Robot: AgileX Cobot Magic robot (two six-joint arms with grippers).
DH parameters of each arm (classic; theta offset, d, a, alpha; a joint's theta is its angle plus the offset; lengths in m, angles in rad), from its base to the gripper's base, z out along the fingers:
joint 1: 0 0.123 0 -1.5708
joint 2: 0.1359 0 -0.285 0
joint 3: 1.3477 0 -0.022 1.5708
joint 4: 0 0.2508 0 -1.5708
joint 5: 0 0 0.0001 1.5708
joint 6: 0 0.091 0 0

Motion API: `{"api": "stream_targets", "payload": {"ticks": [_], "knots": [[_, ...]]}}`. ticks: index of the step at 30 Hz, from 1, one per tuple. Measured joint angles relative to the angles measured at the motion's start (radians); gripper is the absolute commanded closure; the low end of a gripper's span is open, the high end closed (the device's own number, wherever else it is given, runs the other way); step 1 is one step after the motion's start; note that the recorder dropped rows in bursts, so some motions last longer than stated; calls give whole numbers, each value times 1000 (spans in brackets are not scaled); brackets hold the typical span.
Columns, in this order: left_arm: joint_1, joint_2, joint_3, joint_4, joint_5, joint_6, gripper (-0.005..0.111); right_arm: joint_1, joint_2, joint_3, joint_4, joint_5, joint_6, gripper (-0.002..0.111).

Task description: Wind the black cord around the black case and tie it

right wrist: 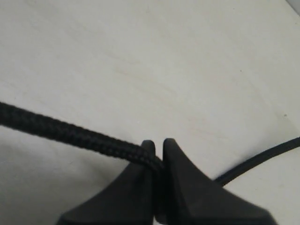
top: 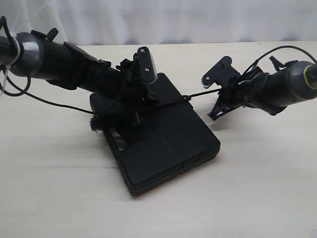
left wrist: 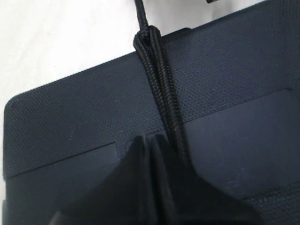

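Observation:
The black case [top: 163,144] lies flat on the table. My left gripper [top: 137,121] is shut, its tips resting on the lid [left wrist: 70,108]. In the left wrist view two strands of the black cord [left wrist: 161,84] run across the lid beside the left gripper [left wrist: 151,140] and slip under one finger. They cross in a knot at the case's edge. From there a single strand [top: 203,93] stretches taut to my right gripper [top: 219,101], off the case's right side. The right gripper [right wrist: 158,145] is shut on the braided cord [right wrist: 70,131]. A frayed tuft [top: 94,123] shows at the case's left edge.
The pale wooden tabletop [top: 247,188] surrounds the case. A white curtain [top: 173,20] hangs behind. A thin smooth arm cable [top: 49,101] loops over the table at the left, and another thin smooth cable [right wrist: 262,157] lies by the right gripper.

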Motion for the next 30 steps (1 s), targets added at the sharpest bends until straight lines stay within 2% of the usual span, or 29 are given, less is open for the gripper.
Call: {"api": "stream_targets", "payload": {"ticks": [6, 8, 12, 18, 20, 26, 30], "knots": [[0, 0, 0, 4, -2, 0, 107, -4, 0, 0, 0, 15, 5, 102], [0, -7, 0, -3, -5, 0, 107, -4, 0, 0, -7, 15, 6, 91], [0, -45, 9, -66, -20, 0, 107, -13, 0, 0, -9, -8, 7, 60], [0, -68, 9, -83, -20, 0, 107, -21, -29, 0, 66, -8, 2, 60], [0, -71, 9, -83, -10, 0, 107, -35, -52, 0, 161, -8, -56, 60], [0, -71, 9, -83, 13, 0, 107, -39, -206, 0, 658, -14, -373, 60], [0, -71, 9, -83, 13, 0, 107, -39, -299, 23, 864, -21, -556, 60]]}}
